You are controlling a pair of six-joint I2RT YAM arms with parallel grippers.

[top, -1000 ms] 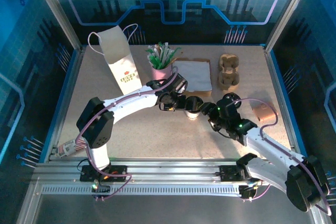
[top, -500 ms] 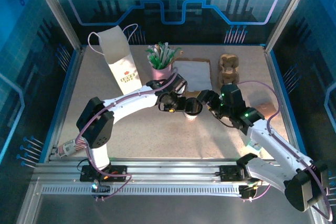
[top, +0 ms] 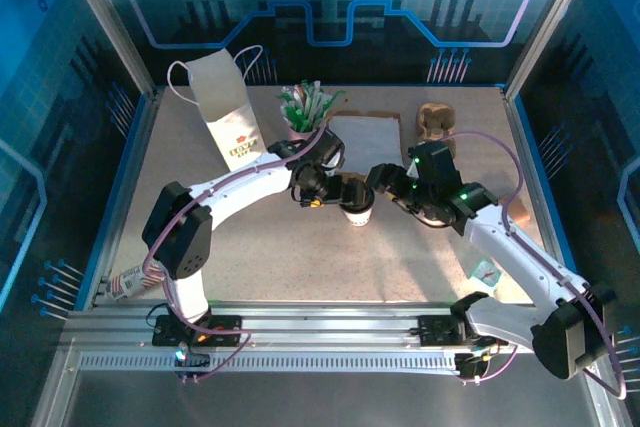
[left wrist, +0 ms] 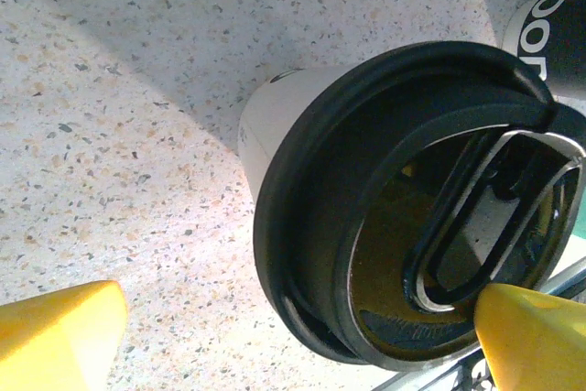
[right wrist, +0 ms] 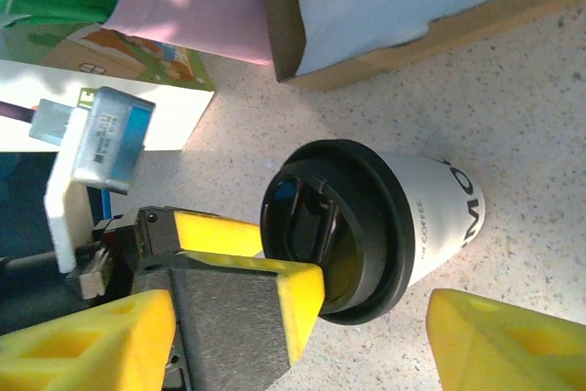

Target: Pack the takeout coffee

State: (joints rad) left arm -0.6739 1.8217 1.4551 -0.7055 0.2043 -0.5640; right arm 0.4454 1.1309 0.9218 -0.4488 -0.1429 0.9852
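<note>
Lidded cup (left wrist: 366, 208), left tool (left wrist: 300, 298) open (one finger over the lid)

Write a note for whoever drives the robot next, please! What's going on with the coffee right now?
Left gripper: open, one finger over the edge of the paper coffee cup's lid, the other off to the side, not clamped.
Right gripper: open, pointed at the cup, holding nothing.
Cup: upright mid-table, with its black lid on.
Done: the lid is on.
Left: grip the cup and pack it. It sits in neither the cardboard cup carrier nor the paper bag.
</note>
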